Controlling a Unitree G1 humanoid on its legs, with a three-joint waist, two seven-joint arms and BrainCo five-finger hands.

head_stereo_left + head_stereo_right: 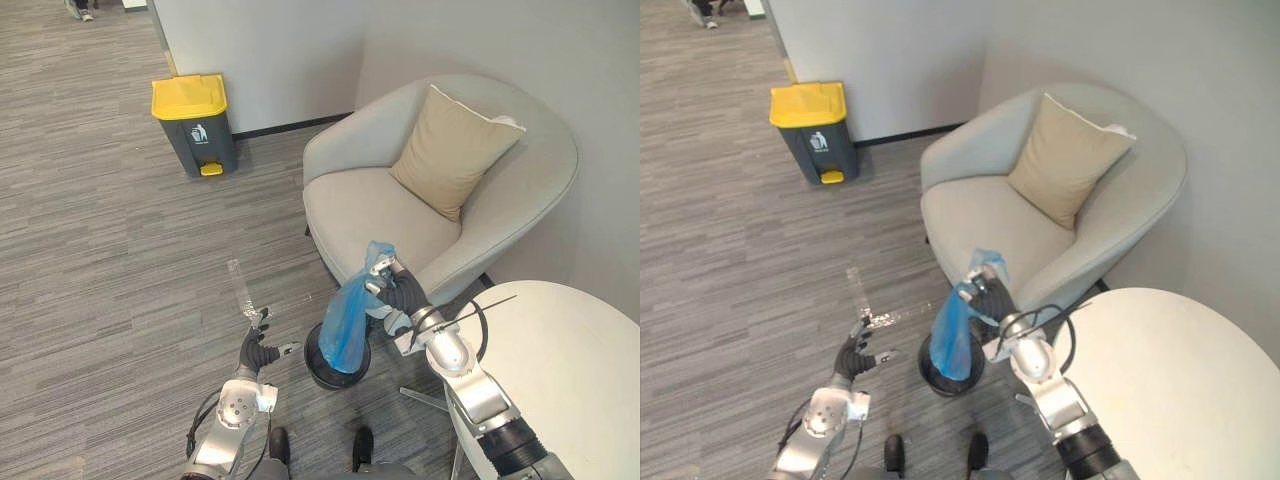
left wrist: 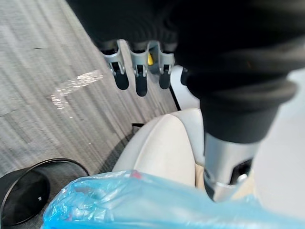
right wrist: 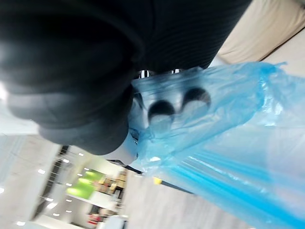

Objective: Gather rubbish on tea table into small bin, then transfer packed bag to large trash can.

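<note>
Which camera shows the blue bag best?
The left eye view: the whole blue bag hangs from the right hand over the small black bin. The right eye view shows the same. The left wrist view catches its crumpled side; the right wrist view, plastic bunched in that hand.

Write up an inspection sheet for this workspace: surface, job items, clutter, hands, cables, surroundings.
Surface: white round tea table beside the robot's right arm; grey carpet floor.
Job's things: blue bag hangs over the small black bin; yellow-lidded large trash can stands by the wall, lid shut.
Clutter: nothing seen.
Hands: right hand, fingers curled round the bag's top; left hand open, holding nothing, above the floor.
Cables: black ones along both arms.
Surroundings: grey armchair with beige cushion behind the bin; a person's shoes far off.
</note>
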